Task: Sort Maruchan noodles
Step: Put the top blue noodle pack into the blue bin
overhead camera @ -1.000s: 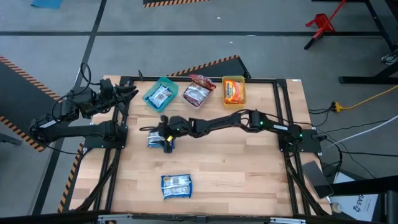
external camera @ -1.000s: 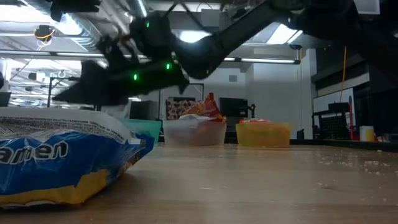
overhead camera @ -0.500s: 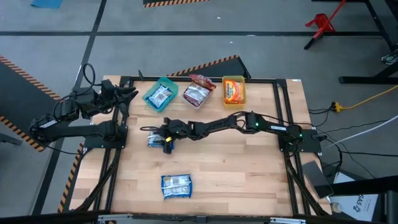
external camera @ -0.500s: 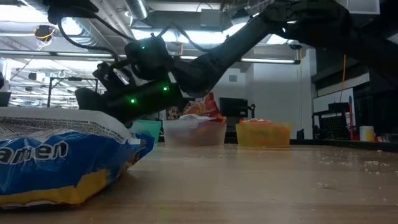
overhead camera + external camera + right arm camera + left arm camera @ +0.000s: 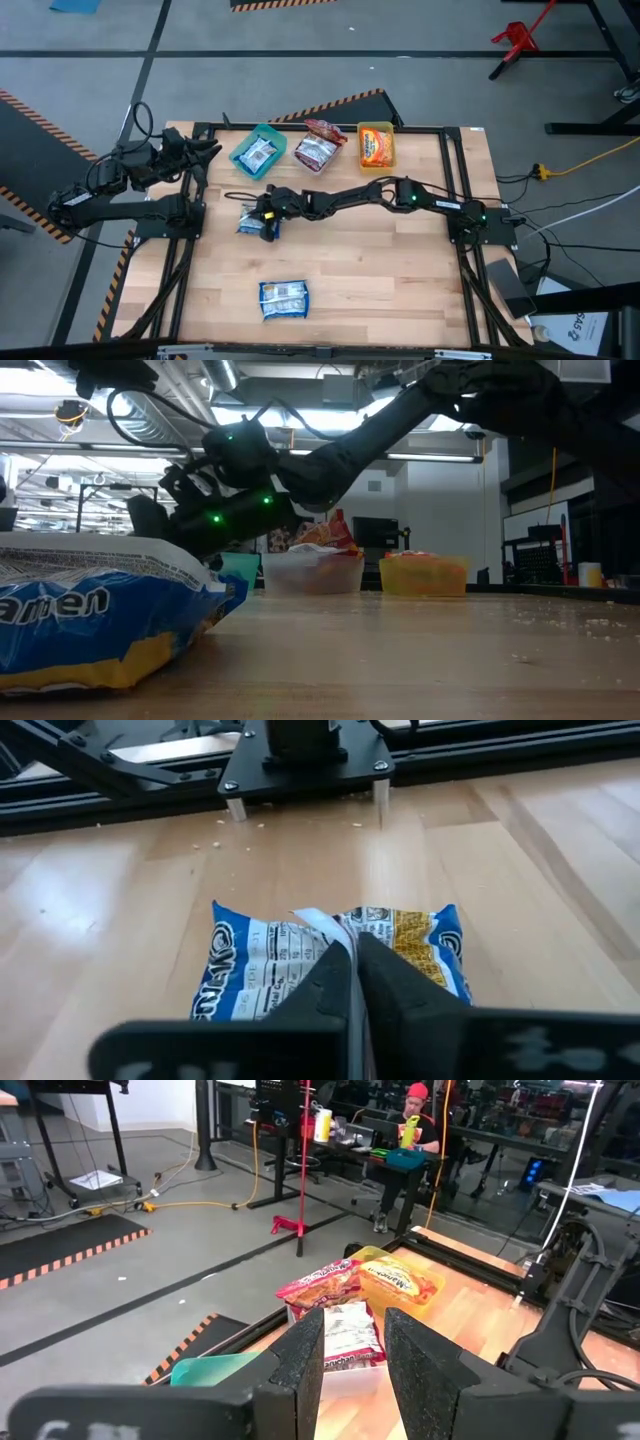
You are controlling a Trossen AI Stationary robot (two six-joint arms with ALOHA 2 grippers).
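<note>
Here the right gripper (image 5: 265, 222) pinches a blue noodle packet (image 5: 335, 958), white-labelled and crumpled, near the table's (image 5: 400, 290) left edge. Six packets show: three blue, one maroon, one red, one orange. Four sit in the three bins along the far edge. The left gripper (image 5: 352, 1370) waits, fingers part open

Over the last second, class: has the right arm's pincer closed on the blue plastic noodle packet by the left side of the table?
Yes. The right pincer, level with the green plastic bin above it, has pinched shut on the blue plastic noodle packet.
</note>
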